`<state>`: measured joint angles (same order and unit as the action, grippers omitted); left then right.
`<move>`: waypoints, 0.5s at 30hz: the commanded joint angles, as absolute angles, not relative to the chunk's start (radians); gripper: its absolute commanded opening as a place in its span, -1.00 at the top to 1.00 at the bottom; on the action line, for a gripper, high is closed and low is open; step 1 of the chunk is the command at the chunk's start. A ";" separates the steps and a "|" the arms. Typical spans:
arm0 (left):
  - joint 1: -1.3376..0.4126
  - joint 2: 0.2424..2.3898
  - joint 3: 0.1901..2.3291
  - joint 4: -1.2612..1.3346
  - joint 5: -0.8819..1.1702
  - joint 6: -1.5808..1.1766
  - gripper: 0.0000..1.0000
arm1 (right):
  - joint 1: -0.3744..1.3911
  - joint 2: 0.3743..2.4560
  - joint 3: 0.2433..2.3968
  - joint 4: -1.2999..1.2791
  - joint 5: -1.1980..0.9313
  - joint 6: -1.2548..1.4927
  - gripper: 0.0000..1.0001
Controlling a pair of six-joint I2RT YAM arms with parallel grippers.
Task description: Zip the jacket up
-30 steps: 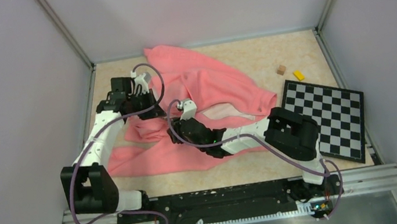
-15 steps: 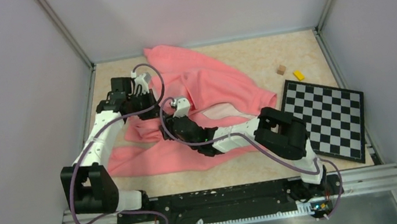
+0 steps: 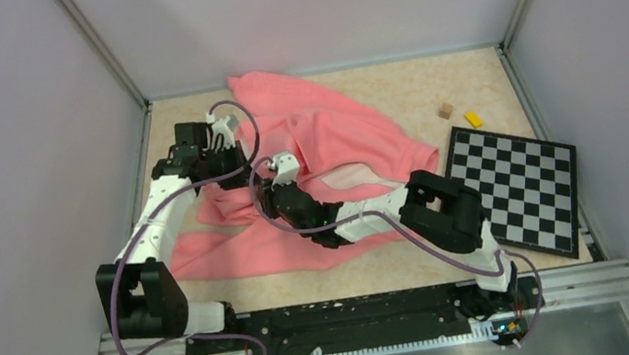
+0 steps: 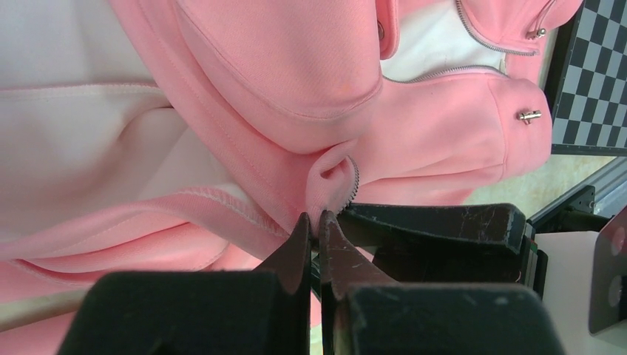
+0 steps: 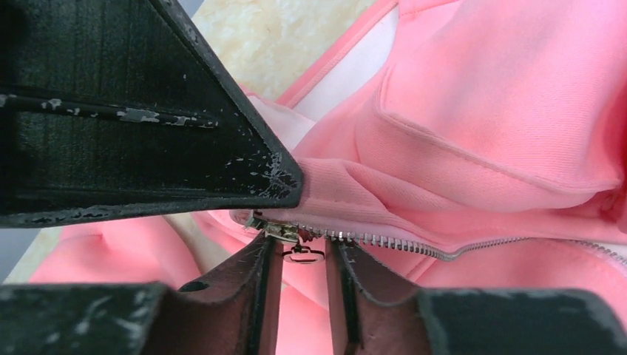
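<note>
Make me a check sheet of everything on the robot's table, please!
Surface: beige speckled table, mostly bare at the back right.
Job's things: pink jacket lies crumpled, front not zipped.
Clutter: checkerboard, brown block and yellow block, all right of the jacket.
Grippers: left gripper shut on the jacket's edge; right gripper has its jaws either side of the zipper pull, grip unclear.
Cables: purple cables loop along both arms.
Surroundings: grey walls, black rail in front.

Lab rig: framed panel walls [image 3: 26,134], checkerboard [image 3: 516,186].
</note>
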<state>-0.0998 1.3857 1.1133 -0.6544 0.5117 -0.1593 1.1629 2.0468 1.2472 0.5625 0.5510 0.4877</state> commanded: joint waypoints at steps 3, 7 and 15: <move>-0.098 1.362 1.127 -0.657 0.532 -0.155 1.00 | 1.161 2.028 1.267 0.606 0.537 0.477 0.91; -0.098 1.342 1.113 -0.642 0.503 -0.106 1.00 | 1.143 1.937 1.200 0.483 0.478 0.508 1.00; -0.112 1.184 0.986 -0.525 0.487 0.012 1.00 | 0.870 1.895 0.996 0.657 -0.398 0.481 1.00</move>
<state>-0.1112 1.2625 1.0080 -0.5900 0.5087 -0.0727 0.9955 1.9221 1.0981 0.5827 0.0002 0.4835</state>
